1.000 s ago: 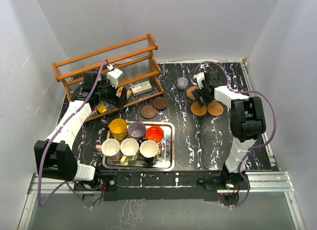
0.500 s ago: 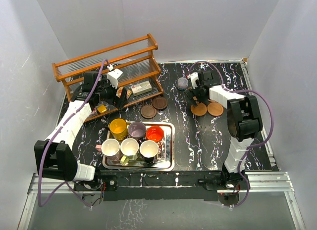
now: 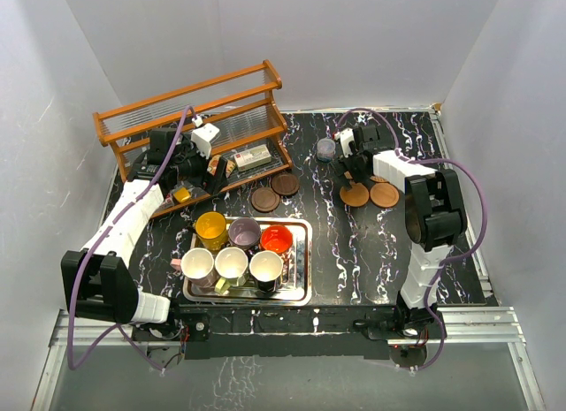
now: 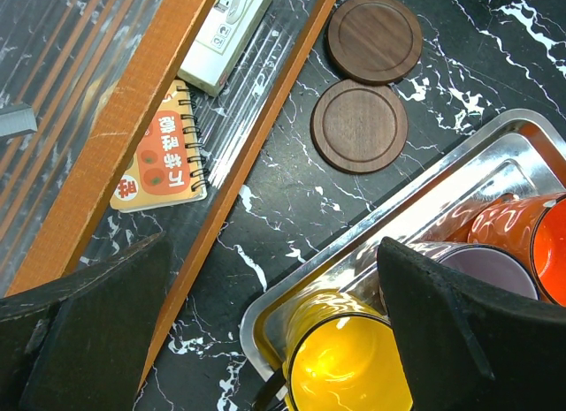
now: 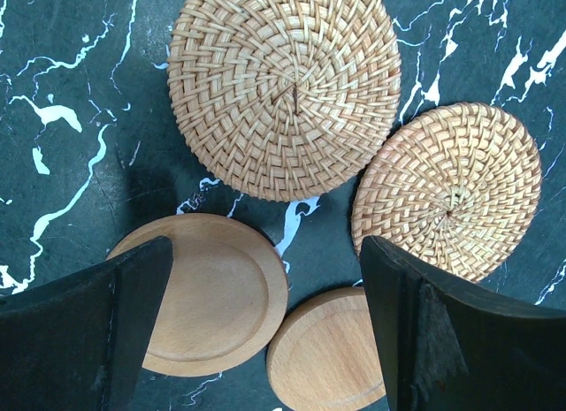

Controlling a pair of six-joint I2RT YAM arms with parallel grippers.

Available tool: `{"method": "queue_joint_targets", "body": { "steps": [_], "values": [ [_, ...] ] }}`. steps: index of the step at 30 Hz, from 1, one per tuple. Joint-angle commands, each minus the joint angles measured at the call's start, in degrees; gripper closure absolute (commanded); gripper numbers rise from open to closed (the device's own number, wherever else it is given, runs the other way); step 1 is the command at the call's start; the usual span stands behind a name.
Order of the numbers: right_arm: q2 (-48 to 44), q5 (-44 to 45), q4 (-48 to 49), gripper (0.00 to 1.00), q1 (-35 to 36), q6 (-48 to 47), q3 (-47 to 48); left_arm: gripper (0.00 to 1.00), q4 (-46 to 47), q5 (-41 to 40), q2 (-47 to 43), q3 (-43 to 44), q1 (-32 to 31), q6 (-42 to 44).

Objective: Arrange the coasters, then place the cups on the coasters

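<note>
Overhead, the right claw [image 3: 353,170] hangs wide open and empty over a cluster of tan coasters [image 3: 384,194], likely picking one to spread out. The left claw [image 3: 212,171], fully spread and holding nothing, sits by the wooden rack [image 3: 190,110], with the tray [image 3: 309,261] of mugs [image 3: 232,262] back toward its arm's base.

From the left wrist, two dark wooden coasters [image 4: 359,125] lie ahead of the claw and the yellow mug [image 4: 349,371] lies beneath it.

From the right wrist, two woven coasters [image 5: 283,88] lie ahead of the claw and two smooth wooden ones [image 5: 217,292] lie between its jaws. They are bunched close together, so not yet arranged.
</note>
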Motion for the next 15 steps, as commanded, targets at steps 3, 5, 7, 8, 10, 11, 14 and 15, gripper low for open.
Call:
{"method": "queue_joint_targets", "body": {
  "steps": [3, 5, 7, 8, 10, 11, 14, 15],
  "values": [
    [3.72, -2.23, -1.68, 0.13, 1.30, 1.35, 1.59, 0.01, -0.36, 1.26, -2.40, -0.66, -0.16, 0.81],
    [3.86, -2.39, -1.94, 0.13, 1.42, 1.37, 1.98, 0.01, -0.42, 1.29, -2.49, -0.68, -0.16, 0.81],
    [3.89, -2.36, -2.06, 0.13, 1.42, 1.46, 2.18, 0.01, -0.47, 1.29, -2.64, -0.74, -0.16, 0.80],
    [3.88, -2.52, -2.03, 0.13, 1.50, 1.58, 2.19, 0.01, -0.47, 1.29, -2.70, -0.79, -0.16, 0.82],
    [3.87, -2.58, -2.17, 0.13, 1.60, 1.72, 2.34, 0.01, -0.47, 1.37, -2.75, -0.83, -0.16, 0.80],
    [3.87, -2.45, -2.33, 0.13, 1.62, 1.72, 2.40, 0.01, -0.47, 1.46, -2.71, -0.83, -0.16, 0.80],
    [3.59, -1.27, -2.32, 0.13, 1.71, 1.56, 2.25, 0.01, -0.47, 1.55, -2.81, -0.83, -0.16, 0.80],
    [3.43, -0.84, -2.41, 0.13, 1.68, 1.35, 2.28, 0.01, -0.54, 1.55, -2.89, -0.83, -0.15, 0.80]
  ]
}}
